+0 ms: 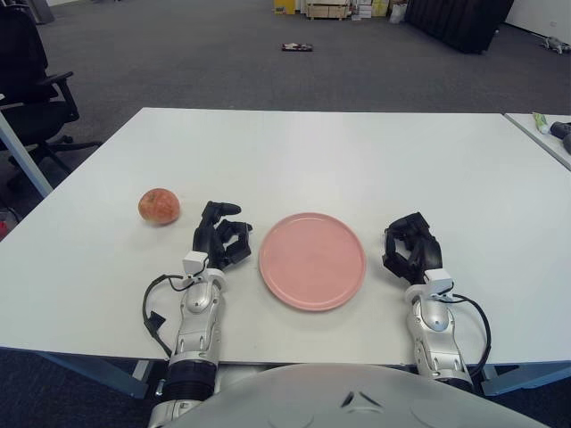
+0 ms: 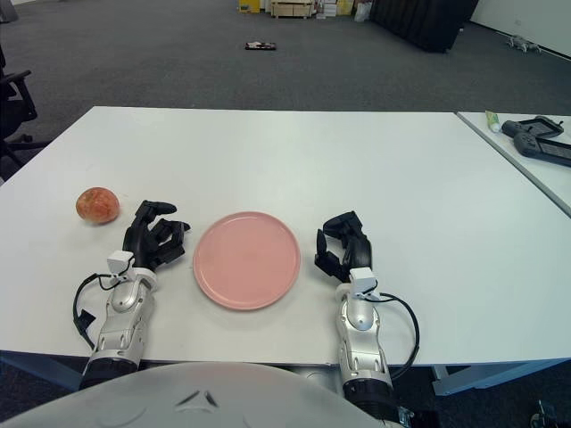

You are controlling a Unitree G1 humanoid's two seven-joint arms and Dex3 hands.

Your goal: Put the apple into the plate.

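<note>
The apple [image 1: 159, 207] sits on the white table [image 1: 357, 160] off to my left, beyond and to the left of my left hand [image 1: 220, 236], near it but not touching. It is round, reddish with paler yellow patches, and nearly as wide as it is tall, so I can make out no clear long axis; I cannot see a stem or tell which way its top points. It carries no sticker or writing that I can read.

The pink plate [image 1: 311, 260] lies flat in front of me, between my two hands, with nothing on it. It is plain, without pattern or lettering.

My left hand shows just left of the plate's rim, palm down over the table, its black fingers [image 1: 234, 234] loosely curled and holding nothing. The apple is clear of them, farther left and slightly farther from me.

My right hand [image 1: 410, 245] shows just right of the plate, apart from the rim, its fingers bent inward and likewise holding nothing.

A second table [image 2: 526, 165] stands to my right with a dark handheld device [image 2: 538, 140] on it; no writing on it is legible. An office chair [image 1: 31, 80] stands to my far left.
</note>
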